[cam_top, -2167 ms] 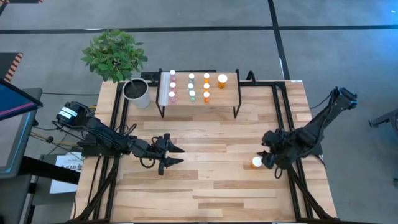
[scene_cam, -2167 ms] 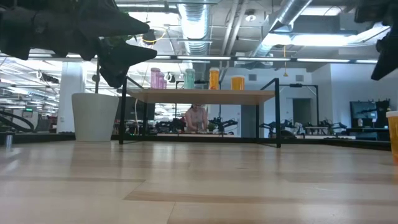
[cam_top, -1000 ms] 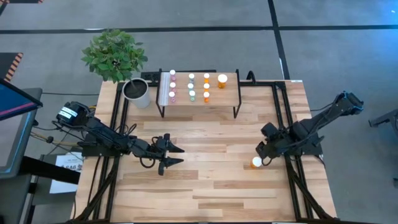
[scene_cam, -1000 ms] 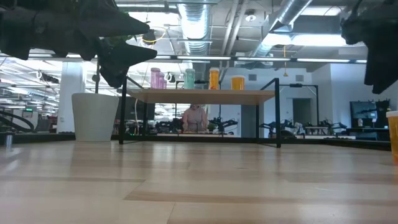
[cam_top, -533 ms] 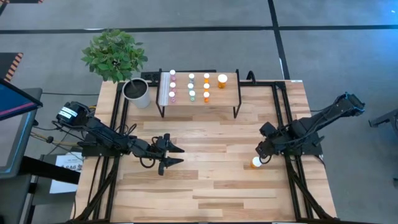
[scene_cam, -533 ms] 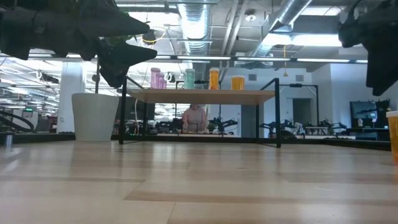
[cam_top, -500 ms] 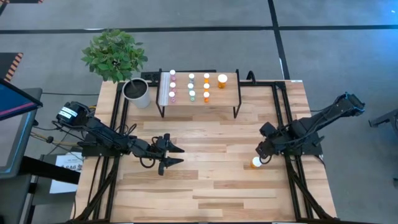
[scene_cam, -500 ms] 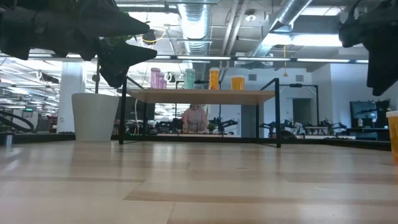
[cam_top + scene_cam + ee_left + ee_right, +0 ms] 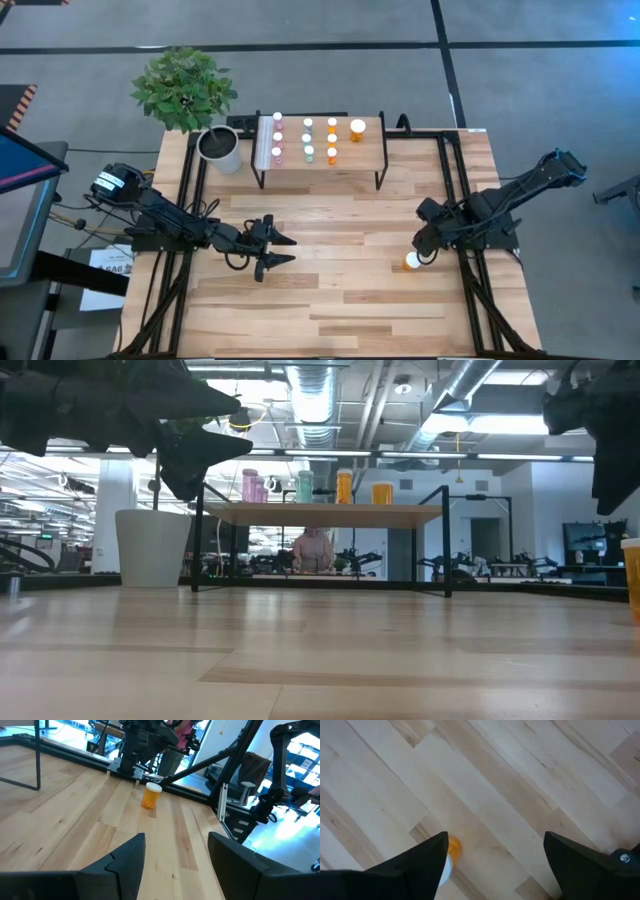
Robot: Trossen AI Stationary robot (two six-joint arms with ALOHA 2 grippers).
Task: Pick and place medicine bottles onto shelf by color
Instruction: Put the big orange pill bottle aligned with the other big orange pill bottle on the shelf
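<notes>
Wooden table [image 9: 330, 300] with shelf [image 9: 370, 150], plant pot [image 9: 219, 150], perhaps upright orange bottle [image 9: 411, 261] near right edge.

I had the dark two-finger left gripper [image 9: 281, 250] parked low over the table's left-centre, arm stretched in from the left edge, fingers [image 9: 127, 857] spread, nothing btwn them. My dark two-finger right gripper [image 9: 424, 246] hung pointing down on the right side, arm angled in from the far right, fingers [image 9: 422, 857] apart, empty.

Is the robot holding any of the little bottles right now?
No. The right gripper is open just above the orange bottle on the table, not gripping it. The left gripper is open and empty.
</notes>
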